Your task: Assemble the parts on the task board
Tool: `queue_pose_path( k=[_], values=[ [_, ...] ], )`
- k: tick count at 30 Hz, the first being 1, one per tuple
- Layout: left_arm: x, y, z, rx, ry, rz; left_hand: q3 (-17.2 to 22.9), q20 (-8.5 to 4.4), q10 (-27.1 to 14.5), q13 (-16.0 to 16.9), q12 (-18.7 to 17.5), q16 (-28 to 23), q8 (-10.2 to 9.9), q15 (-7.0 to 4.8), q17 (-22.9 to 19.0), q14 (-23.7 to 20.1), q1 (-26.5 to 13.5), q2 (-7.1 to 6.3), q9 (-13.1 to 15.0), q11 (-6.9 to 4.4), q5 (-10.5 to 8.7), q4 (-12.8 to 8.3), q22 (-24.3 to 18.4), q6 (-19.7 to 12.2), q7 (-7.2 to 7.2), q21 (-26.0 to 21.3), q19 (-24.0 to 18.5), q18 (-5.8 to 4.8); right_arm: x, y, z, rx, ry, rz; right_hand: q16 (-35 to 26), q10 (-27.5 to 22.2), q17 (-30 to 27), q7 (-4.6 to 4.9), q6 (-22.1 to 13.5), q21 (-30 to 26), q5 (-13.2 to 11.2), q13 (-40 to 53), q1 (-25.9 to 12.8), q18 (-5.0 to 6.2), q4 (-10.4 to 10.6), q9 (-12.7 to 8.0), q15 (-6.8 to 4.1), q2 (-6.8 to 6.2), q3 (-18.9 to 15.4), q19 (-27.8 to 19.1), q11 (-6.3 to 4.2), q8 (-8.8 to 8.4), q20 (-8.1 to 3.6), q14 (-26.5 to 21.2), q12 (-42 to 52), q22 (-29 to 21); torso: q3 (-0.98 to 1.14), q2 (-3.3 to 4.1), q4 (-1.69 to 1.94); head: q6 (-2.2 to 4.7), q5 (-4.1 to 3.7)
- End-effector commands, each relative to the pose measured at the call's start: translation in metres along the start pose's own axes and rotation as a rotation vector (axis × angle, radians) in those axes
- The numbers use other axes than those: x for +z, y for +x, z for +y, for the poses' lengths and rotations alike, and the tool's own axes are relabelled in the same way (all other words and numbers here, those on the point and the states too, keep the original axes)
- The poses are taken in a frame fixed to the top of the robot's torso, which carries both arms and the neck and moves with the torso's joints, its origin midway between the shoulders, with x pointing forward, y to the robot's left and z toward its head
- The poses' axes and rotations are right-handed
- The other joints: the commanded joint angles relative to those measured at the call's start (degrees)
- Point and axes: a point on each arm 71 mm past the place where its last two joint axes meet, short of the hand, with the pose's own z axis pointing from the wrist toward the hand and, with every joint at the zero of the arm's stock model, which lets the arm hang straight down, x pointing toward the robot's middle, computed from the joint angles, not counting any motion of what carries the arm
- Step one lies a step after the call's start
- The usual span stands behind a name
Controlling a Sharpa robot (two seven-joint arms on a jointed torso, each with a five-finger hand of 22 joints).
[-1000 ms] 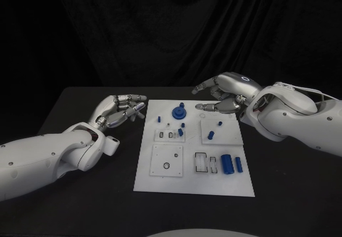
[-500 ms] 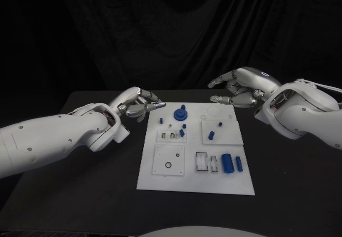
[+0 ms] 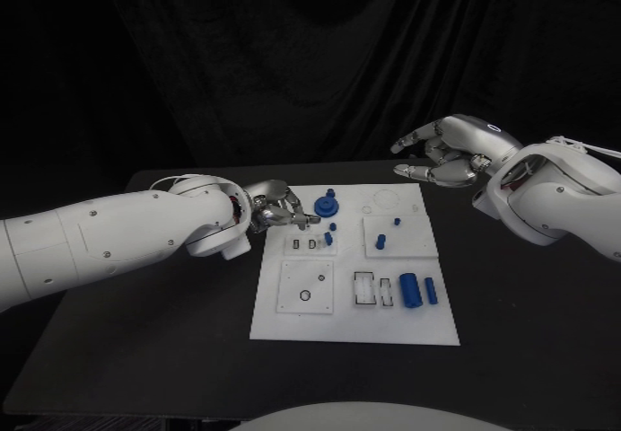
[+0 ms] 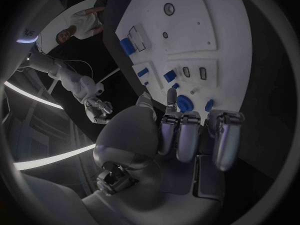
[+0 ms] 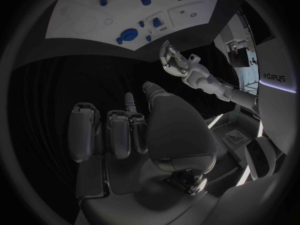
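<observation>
The white task board [image 3: 295,314] lies in the middle of the black table. A blue round part with a peg [image 3: 325,206] stands near its far edge, small blue pegs [image 3: 328,239] sit just in front of it, and blue cylinders [image 3: 412,293] lie beside empty slots at the near right. My left hand [image 3: 275,208] hovers at the board's far left edge, fingers curled in and holding nothing; in the left wrist view the left hand [image 4: 184,135] is right beside the round part [image 4: 184,103]. My right hand [image 3: 447,160] hangs above the far right corner, fingers curled, nothing in it.
Two blue pegs stand on the right middle plate. Recessed outlines [image 3: 307,294] mark the near left plate. Bare black table [image 3: 155,341] surrounds the board on all sides. The right wrist view shows the board [image 5: 81,10] and my left hand [image 5: 172,60] beyond it.
My left hand has swung right, from beside the board to its far left edge near the round part. My right hand has pulled back and to the right, off the board.
</observation>
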Motion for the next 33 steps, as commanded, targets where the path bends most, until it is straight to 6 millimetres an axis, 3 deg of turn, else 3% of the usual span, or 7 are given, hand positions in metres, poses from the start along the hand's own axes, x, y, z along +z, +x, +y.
queue_pose_path(
  k=[1,4,15,18,22,25,33],
  values=[
    [0.006,0.006,-0.001,0.073,-0.110,0.075,0.9,-2.33,6.1,15.0,0.4,0.1,3.9,-2.43,15.1,6.0,-1.8,-1.14,6.0,-2.51,0.32,-0.1,15.0,3.0,-2.34,2.1,5.9,-1.21,0.000,0.002,-0.005,0.001,0.037,0.024,-0.2,5.5,9.9,0.08,0.3,-0.3,0.1,14.5,0.4,-0.08,0.0,0.0,0.35,0.07,0.4,2.1,0.37,0.20,0.47,4.9,-0.3,12.2,0.47,-0.43,-0.16,-0.44,-0.24],
    [0.013,0.009,-0.009,0.084,-0.118,0.083,1.1,-2.79,6.1,15.0,0.4,0.1,4.7,-2.87,15.1,6.0,-2.7,-1.13,8.0,-2.92,0.64,0.0,15.0,3.2,-2.72,2.1,5.9,-1.21,0.000,0.003,-0.006,0.001,0.042,0.031,-0.2,5.5,9.9,0.08,0.3,-0.3,0.1,14.5,0.5,-0.07,0.0,-0.1,0.35,0.06,0.5,2.1,0.38,0.20,0.47,4.9,-0.3,12.2,0.68,-0.58,-0.25,-0.79,-0.24],
    [0.026,0.019,-0.027,0.114,-0.152,0.110,3.0,-3.97,6.1,15.0,0.4,0.1,6.4,-4.07,15.1,6.0,-2.1,-1.16,13.5,-4.22,3.49,-0.3,15.0,4.6,-4.19,2.1,5.9,-1.21,0.002,0.010,-0.007,0.002,0.059,0.064,-0.4,5.1,9.6,0.10,0.4,-0.6,0.1,14.0,0.6,0.00,-0.1,-0.1,0.36,0.16,0.6,2.0,0.39,0.21,0.49,4.9,-0.8,12.1,0.58,-0.58,-0.46,-1.87,-0.01],
    [0.028,0.019,-0.028,0.115,-0.160,0.106,3.1,-4.07,6.1,15.0,0.4,0.1,6.3,-4.17,15.1,6.0,-2.0,-1.16,13.8,-4.33,3.44,-0.3,15.0,4.8,-4.30,2.1,5.9,-1.21,0.001,0.012,-0.008,0.003,0.064,0.071,-0.4,5.0,9.6,0.10,0.5,-0.7,0.1,13.9,0.6,0.02,-0.1,-0.1,0.37,0.20,0.6,1.9,0.40,0.22,0.49,4.8,-1.0,12.1,0.49,-0.52,-0.45,-2.11,0.24],
    [0.030,0.019,-0.030,0.117,-0.177,0.101,3.4,-4.26,6.1,15.0,0.4,0.1,5.6,-4.35,15.1,6.0,-2.0,-1.23,14.1,-4.47,2.69,-0.2,15.0,5.0,-4.37,2.1,5.9,-1.21,0.001,0.016,-0.009,0.006,0.069,0.082,-0.5,3.7,9.4,0.14,0.6,-0.9,0.1,12.3,0.7,0.07,-0.1,-0.1,0.38,0.31,0.6,1.8,0.42,0.24,0.51,4.8,-2.6,12.0,0.59,-0.47,-0.72,-2.26,0.58],
    [0.031,0.020,-0.030,0.117,-0.188,0.097,3.9,-4.47,6.1,15.0,0.4,0.1,4.6,-4.50,15.1,6.0,-2.4,-1.18,14.6,-4.54,0.92,-0.1,15.0,5.3,-4.37,2.1,5.9,-1.21,0.001,0.017,-0.009,0.007,0.070,0.083,-0.5,3.5,9.5,0.15,0.6,-0.9,0.1,12.1,0.7,0.07,-0.1,-0.1,0.39,0.31,0.7,1.8,0.42,0.24,0.51,4.8,-2.8,12.0,0.66,-0.49,-0.80,-2.52,0.53],
    [0.033,0.020,-0.030,0.121,-0.220,0.094,4.2,-4.56,6.1,15.0,0.4,0.1,4.3,-4.59,15.1,6.0,-2.5,-1.25,15.3,-4.63,0.45,-0.2,15.0,5.8,-4.50,2.1,5.9,-1.21,0.000,0.018,-0.010,0.007,0.072,0.078,-0.5,3.3,9.4,0.17,0.6,-0.9,0.1,11.9,0.7,0.05,-0.2,-0.2,0.40,0.31,0.7,1.8,0.43,0.24,0.52,4.8,-3.1,12.0,0.79,-0.49,-0.75,-3.24,0.05]
  ],
)
